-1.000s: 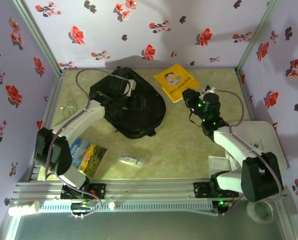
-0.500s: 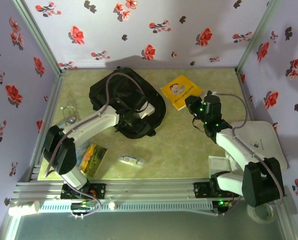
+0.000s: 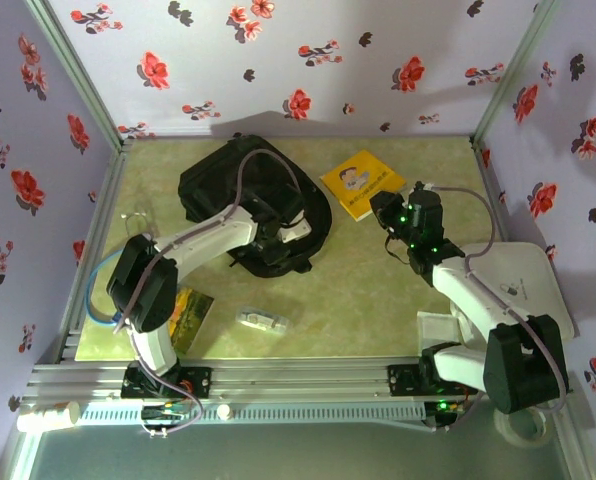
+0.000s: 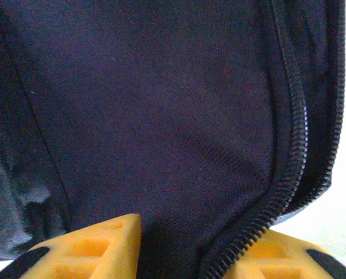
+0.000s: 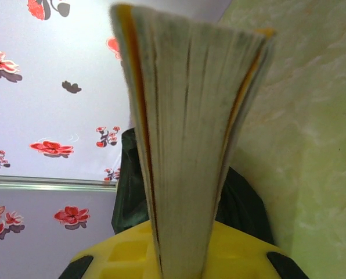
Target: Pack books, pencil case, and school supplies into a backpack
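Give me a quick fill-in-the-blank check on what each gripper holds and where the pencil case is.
The right gripper is shut on the ___ book.
The left gripper pinches the black fabric of the ___.
The pencil case lies loose on the ___, in neither gripper.
Missing words: yellow; backpack; table.

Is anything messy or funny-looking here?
A little. The yellow book is pinched by one edge in the right gripper, so its pages fan apart. The blue book lies crooked, partly hidden by the left arm.
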Controlling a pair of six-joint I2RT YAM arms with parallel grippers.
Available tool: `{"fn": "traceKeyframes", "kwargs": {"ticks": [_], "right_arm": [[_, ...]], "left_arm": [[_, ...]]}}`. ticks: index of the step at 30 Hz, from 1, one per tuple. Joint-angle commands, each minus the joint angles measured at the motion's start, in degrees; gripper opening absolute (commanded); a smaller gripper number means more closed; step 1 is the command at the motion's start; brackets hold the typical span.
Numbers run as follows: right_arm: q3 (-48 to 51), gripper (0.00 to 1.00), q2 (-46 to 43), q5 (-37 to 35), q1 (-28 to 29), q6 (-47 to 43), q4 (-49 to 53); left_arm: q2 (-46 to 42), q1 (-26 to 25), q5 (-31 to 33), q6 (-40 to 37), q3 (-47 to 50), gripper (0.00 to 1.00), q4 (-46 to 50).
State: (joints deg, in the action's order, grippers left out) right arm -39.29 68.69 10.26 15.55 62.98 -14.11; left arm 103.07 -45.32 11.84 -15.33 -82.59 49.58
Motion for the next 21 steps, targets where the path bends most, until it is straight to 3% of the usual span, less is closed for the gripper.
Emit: {"fn": "traceKeyframes", "kwargs": {"ticks": [1,8,13,16,18,21], "right_arm": [[-0.26,0.00,-0.89,0.24,-0.60,-1.03,-3.93],[-0.09,0.00,-2.39,0.19,-0.79,-1.72,-2.49],[-0.18,0.00,-7.00,-1.32,-1.21,-4.11,2.74],[-0.80,0.00,-9.98,-0.25,-1.44,-4.23,7.85],[-1.58,0.00,-12.69,1.36,-1.41,-2.81,12.25],[-1.75,0.00,-16.21,4.01,-1.49,-0.27,16.47]], "left_arm": [[-1.93,1.46,0.24,-1.16,-2.87,0.31,1.26],[-5.21,4.29,0.02,2.75,-3.28,0.14,-1.35],[-10.43,6.58,0.38,7.62,-2.78,0.08,-7.14],[-14.39,7.25,2.25,10.58,-0.33,0.06,-14.02],[-17.45,7.13,6.84,13.85,3.54,0.06,-22.57],[-20.23,6.89,7.20,14.84,8.05,0.07,-32.91]]}}
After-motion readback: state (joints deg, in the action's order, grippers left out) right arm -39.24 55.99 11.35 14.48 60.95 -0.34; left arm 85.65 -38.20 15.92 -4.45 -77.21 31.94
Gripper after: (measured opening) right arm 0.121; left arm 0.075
